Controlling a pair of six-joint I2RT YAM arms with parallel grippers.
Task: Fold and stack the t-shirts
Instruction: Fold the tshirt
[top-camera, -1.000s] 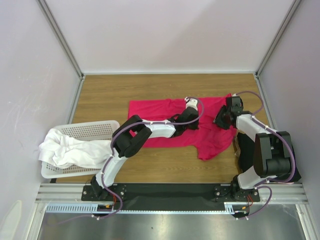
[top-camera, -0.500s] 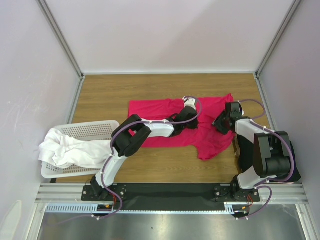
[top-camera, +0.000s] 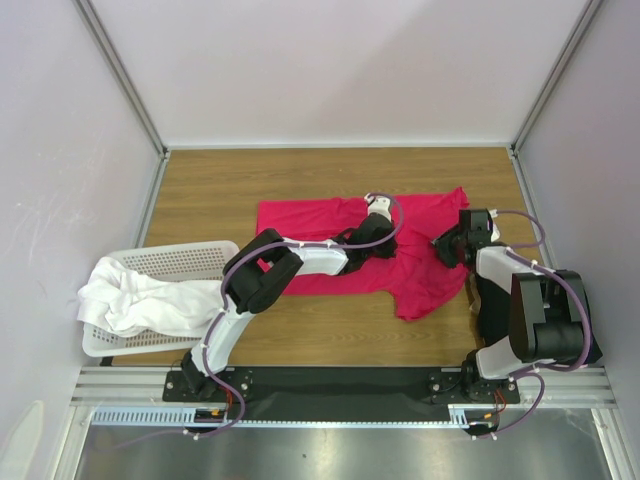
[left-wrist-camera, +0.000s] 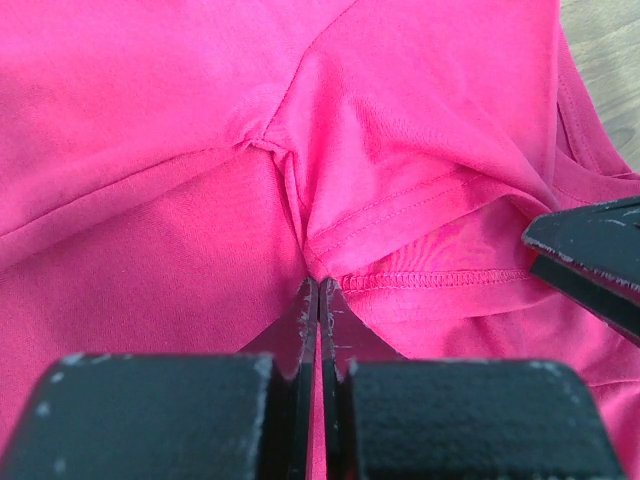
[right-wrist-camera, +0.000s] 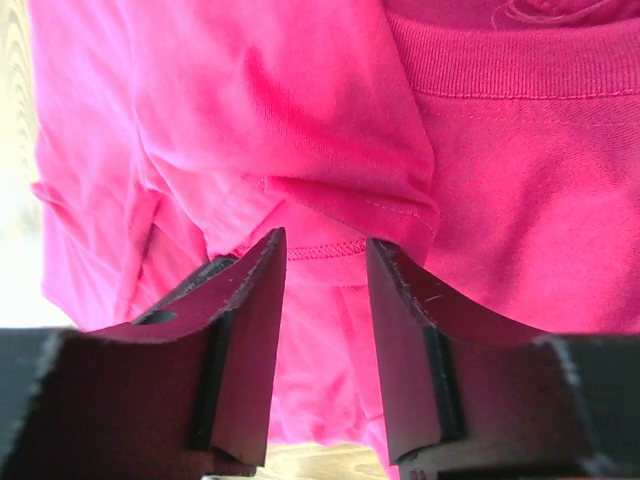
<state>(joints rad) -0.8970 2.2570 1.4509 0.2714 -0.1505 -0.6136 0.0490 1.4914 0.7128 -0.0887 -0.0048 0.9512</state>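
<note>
A crimson-pink t-shirt (top-camera: 300, 215) lies spread across the middle of the wooden table, its right part rumpled and hanging toward the front. My left gripper (top-camera: 379, 207) rests on its upper middle, shut on a pinched fold of the fabric (left-wrist-camera: 300, 230) near a stitched hem. My right gripper (top-camera: 443, 245) hovers open over the shirt's right side, with a hemmed fold (right-wrist-camera: 350, 215) just beyond its fingertips (right-wrist-camera: 262, 270). White t-shirts (top-camera: 140, 300) are heaped in the basket at the left. A black t-shirt (top-camera: 486, 296) lies by the right arm, partly hidden.
The white perforated basket (top-camera: 190, 260) sits at the table's left front. Grey walls with metal frame posts close in the left, right and back. Bare wood (top-camera: 300, 175) shows behind the pink shirt and in front of it (top-camera: 330, 330).
My right gripper has moved only slightly and is still over the shirt's right side. The left gripper has barely moved.
</note>
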